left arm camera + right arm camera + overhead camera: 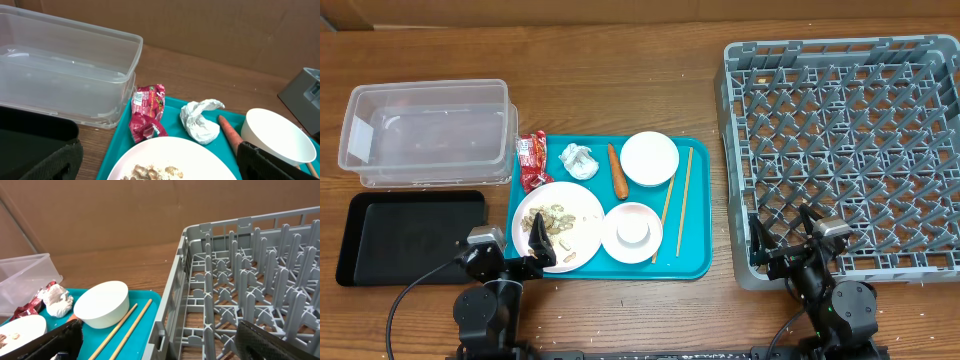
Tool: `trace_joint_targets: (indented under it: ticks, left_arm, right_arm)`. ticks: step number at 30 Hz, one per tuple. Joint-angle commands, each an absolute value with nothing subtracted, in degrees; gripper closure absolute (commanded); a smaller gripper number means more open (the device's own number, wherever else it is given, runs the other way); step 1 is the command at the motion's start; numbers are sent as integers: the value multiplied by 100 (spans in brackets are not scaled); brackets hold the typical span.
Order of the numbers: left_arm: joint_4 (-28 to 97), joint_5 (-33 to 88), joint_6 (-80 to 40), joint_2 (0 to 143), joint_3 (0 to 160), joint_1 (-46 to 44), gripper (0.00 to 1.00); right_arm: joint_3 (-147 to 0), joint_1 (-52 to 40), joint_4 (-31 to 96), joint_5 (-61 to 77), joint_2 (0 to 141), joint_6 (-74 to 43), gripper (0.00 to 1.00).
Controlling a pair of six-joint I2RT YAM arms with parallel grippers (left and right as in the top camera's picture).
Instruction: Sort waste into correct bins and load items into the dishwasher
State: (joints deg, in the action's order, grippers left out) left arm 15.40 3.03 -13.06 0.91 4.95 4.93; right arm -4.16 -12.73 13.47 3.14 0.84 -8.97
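Note:
On the teal tray [695, 262] lie a red wrapper [531, 160], a white tissue [579, 160], a carrot [617, 171], a large plate [582, 205] with food scraps [554, 216], a white bowl [650, 158], a small bowl holding a cup [632, 232] and chopsticks [677, 198]. The clear tub [428, 130] and black tray [410, 236] sit left. The grey dish rack [845, 150] is right. My left gripper [510, 250] is open over the plate's front edge [165, 150]. My right gripper [785, 240] is open at the rack's front left corner [172, 305]. The wrapper [147, 110], tissue [201, 121] and carrot [230, 131] show in the left wrist view.
The wooden table extends around everything. A cardboard wall stands at the back [125, 215]. The bowl [102, 304] and chopsticks [127, 325] lie just left of the rack in the right wrist view.

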Motion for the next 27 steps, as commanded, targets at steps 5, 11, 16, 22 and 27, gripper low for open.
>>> trace_joint_targets:
  ticks: [5,11,16,22,27]
  left_arm:
    - [1514,344,-1221,27,464,519,0]
    - [1494,344,-1221,27,464,519,0]
    - [1505,648,-1302,27,464,519,0]
    - [958,1898,-2152,27,467,519,0]
    - [215,3044,-2296,27,685,519,0]
  right_arm:
    - [-401,-1229,1313,309,16,-899,0]
    - [-403,-1229,1315,311,19,-899,0]
    - [-403,-1229,1313,309,19,-899,0]
    - [-403,-1229,1313,309,19,-899,0]
    - [-403,-1229,1313,309,19,-899,0]
